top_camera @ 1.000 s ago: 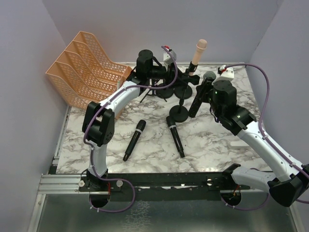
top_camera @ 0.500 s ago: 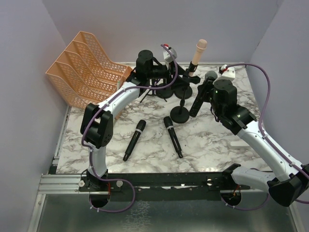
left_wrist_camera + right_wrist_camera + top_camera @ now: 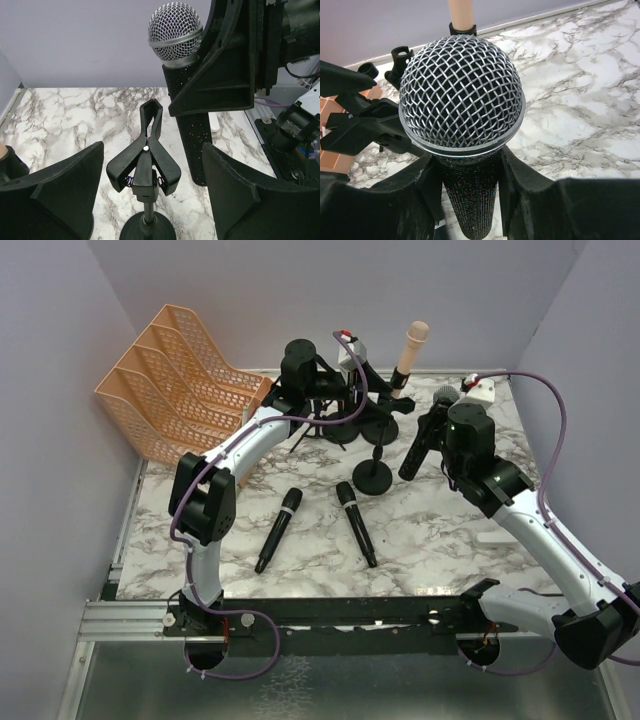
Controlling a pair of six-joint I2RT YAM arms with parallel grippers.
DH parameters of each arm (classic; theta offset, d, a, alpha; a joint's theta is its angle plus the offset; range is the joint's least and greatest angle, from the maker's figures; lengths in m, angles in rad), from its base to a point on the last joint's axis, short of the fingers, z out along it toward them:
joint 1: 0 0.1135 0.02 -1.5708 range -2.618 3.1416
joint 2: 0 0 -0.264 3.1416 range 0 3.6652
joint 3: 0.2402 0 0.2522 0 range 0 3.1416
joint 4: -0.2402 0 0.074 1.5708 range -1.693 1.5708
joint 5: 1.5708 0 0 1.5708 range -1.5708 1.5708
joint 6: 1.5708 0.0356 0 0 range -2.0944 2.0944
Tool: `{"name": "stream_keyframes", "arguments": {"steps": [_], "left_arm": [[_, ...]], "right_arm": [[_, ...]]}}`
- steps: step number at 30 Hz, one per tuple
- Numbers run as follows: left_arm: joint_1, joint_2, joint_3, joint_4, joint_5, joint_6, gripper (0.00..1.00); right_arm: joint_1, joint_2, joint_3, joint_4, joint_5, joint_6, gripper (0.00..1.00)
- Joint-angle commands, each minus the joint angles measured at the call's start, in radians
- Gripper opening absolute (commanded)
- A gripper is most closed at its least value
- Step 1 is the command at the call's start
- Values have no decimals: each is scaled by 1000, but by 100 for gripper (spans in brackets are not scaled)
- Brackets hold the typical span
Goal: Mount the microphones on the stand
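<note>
Orange file tray [image 3: 172,380] sits far left of empty clip stand [image 3: 373,478]. Left end effector [image 3: 152,147] spread wide, gripping nothing, one finger either side of stand's clip. First black microphone [image 3: 278,530] flat on tabletop [image 3: 450,540], front-left of stand. Second black microphone [image 3: 356,523] lying just in front of stand's base. Pink microphone [image 3: 411,348] upright in holder behind stand. Right end effector [image 3: 470,175] clamped on mesh-head microphone [image 3: 462,100], head up, just right of stand.
</note>
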Motion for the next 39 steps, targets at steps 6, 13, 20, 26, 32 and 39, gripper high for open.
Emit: {"name": "stream_keyframes", "arguments": {"steps": [6, 13, 20, 26, 32, 39], "left_arm": [[-5, 44, 42, 29, 45, -1, 69], [-5, 34, 20, 31, 35, -3, 41], [-5, 23, -5, 32, 10, -2, 2], [-5, 11, -24, 32, -7, 5, 7], [-4, 6, -20, 32, -3, 10, 62], [-5, 11, -1, 32, 3, 14, 67]], "right_arm": [[-25, -38, -11, -9, 34, -4, 9], [-34, -38, -4, 10, 62, -21, 8], [-35, 2, 69, 81, 162, -109, 7], [-35, 46, 115, 155, 136, -155, 6], [-35, 57, 112, 163, 112, -142, 6], [-35, 53, 102, 154, 97, -128, 6]]}}
